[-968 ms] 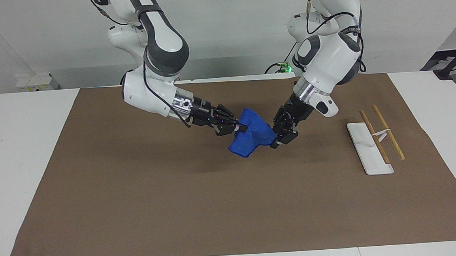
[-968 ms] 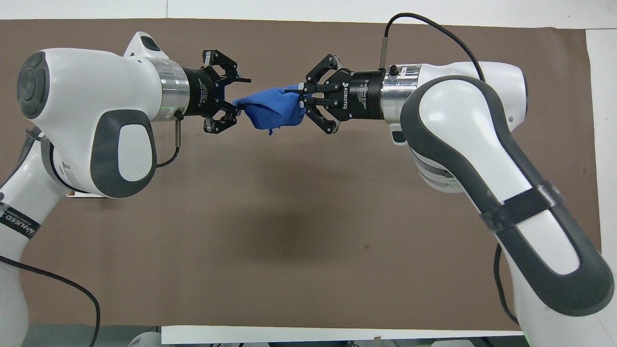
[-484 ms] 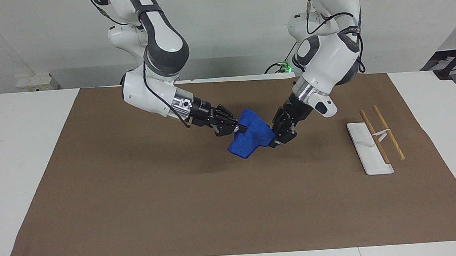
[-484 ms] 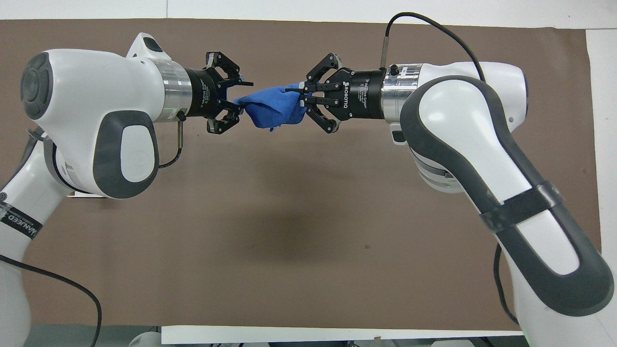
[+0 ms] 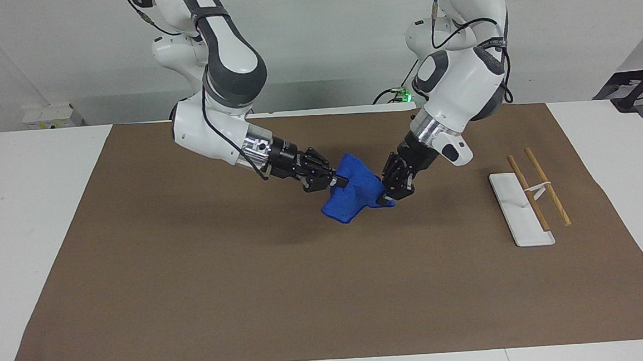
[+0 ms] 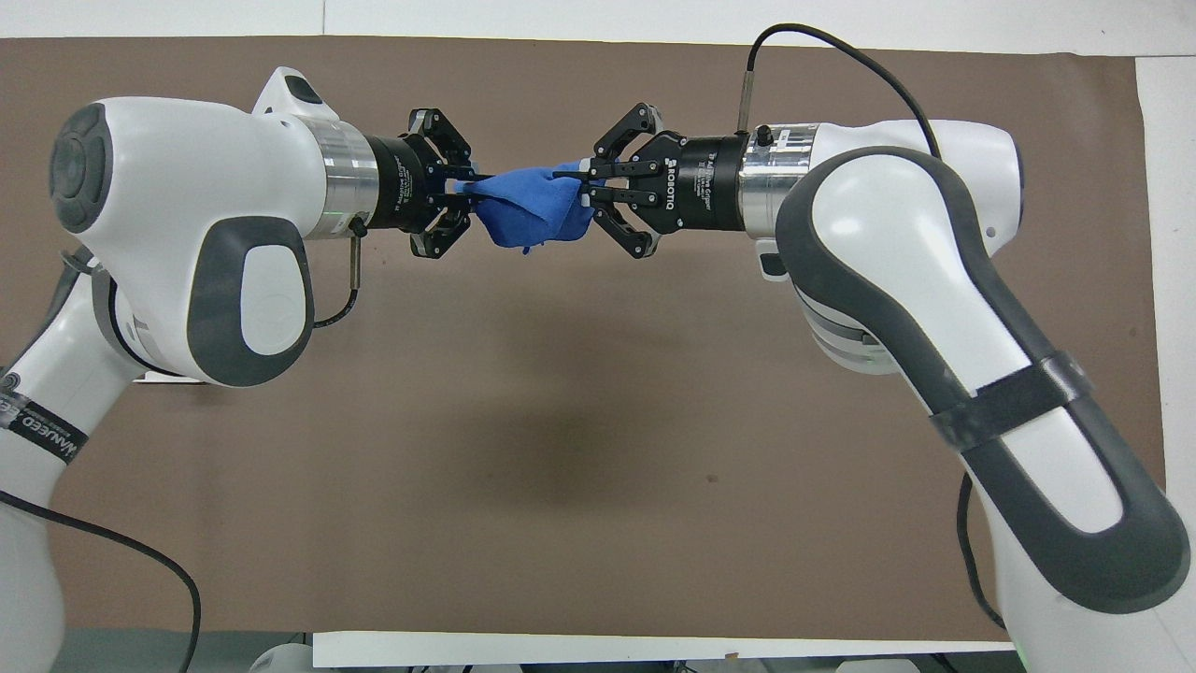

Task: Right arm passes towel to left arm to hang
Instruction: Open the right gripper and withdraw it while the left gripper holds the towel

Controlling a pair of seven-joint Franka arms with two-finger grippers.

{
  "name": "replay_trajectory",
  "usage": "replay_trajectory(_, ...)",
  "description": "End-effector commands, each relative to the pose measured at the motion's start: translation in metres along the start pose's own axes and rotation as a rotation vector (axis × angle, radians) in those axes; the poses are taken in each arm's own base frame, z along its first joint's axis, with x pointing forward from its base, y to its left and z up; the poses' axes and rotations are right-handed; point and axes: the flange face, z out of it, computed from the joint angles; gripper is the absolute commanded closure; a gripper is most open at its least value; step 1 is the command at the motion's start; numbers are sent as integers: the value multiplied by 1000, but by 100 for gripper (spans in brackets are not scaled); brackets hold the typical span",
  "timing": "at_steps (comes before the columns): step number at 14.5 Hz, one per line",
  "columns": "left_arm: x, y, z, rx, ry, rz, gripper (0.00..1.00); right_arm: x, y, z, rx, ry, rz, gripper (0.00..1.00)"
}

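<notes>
The blue towel (image 5: 353,192) hangs bunched in the air over the middle of the brown mat, held between both grippers. My right gripper (image 5: 337,180) is shut on the end of it toward the right arm's side. My left gripper (image 5: 385,199) is at the other end, its fingers closed in on that corner. In the overhead view the towel (image 6: 528,206) stretches between the left gripper (image 6: 475,187) and the right gripper (image 6: 581,185), with a short tail drooping below.
A white rack base (image 5: 516,207) with two wooden bars (image 5: 548,194) stands on the mat toward the left arm's end of the table. The brown mat (image 5: 194,294) covers most of the table.
The left gripper has stayed at the towel's free end and its fingers have closed from open. The right gripper has kept its hold and hardly moved.
</notes>
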Motion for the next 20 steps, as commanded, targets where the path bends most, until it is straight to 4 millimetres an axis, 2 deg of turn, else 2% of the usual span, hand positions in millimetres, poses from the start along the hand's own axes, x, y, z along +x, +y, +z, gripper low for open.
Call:
replay_trajectory(1, 1, 1, 2, 10, -12, -6, 100, -3, 4, -3, 17, -3, 4, 98)
replay_trajectory(4, -3, 4, -2, 26, -19, 0, 100, -3, 4, -3, 16, -2, 3, 97)
replay_trajectory(5, -3, 4, -3, 28, -20, 4, 100, -3, 4, -3, 16, -2, 3, 92)
replay_trajectory(6, -3, 4, -3, 27, -19, 10, 100, -3, 4, -3, 17, -3, 4, 78)
replay_trajectory(7, -3, 4, -3, 25, -19, 23, 100, -3, 4, -3, 15, 0, -4, 51)
replay_trajectory(8, -3, 4, -3, 22, -20, 24, 100, -2, 4, -4, 10, 9, -35, 14)
replay_trajectory(9, -3, 4, -3, 22, -20, 25, 100, -2, 4, -4, -6, 31, -118, 0)
replay_trajectory(11, -3, 5, -4, 18, -19, 26, 100, 1, 4, -3, -67, 110, -269, 0)
replay_trajectory(12, 1, 5, -5, 21, -18, 20, 100, 6, 0, -9, -114, 177, -361, 0)
replay_trajectory(15, 15, 6, -7, 24, -46, -34, 100, 24, -4, -19, -312, 412, -713, 0)
replay_trajectory(16, 20, 7, -9, 19, -57, -57, 100, 36, -8, -32, -364, 469, -787, 0)
replay_trajectory(18, 28, 9, -12, 10, -80, -100, 100, 66, -19, -72, -489, 558, -900, 0)
replay_trajectory(20, 56, 13, -20, -5, -66, -148, 100, 89, -32, -130, -620, 630, -1031, 0)
